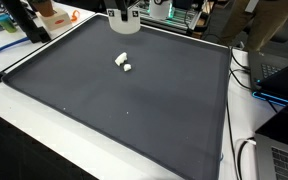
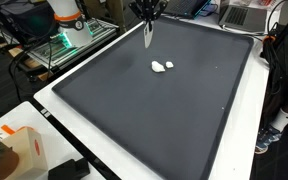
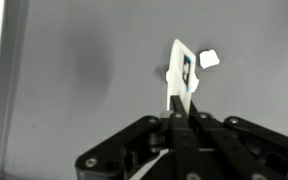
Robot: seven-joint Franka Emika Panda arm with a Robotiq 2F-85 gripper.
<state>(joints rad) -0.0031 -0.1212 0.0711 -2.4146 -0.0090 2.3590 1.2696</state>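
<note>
Your black gripper (image 3: 181,112) clenched on a thin white flat strip (image 3: 182,72), strip upright above the dark grey mat (image 3: 74,90), small white lump (image 3: 209,59) at the strip's one o'clock in the wrist view

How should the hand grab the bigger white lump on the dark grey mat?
Probably from straight above, pinching the bigger white lump across its middle: it lies low on the flat dark grey mat. A smaller white bit lies close beside it, so pinch on the free sides. The hand, now shut on a flat white piece, would need emptying first.
</note>
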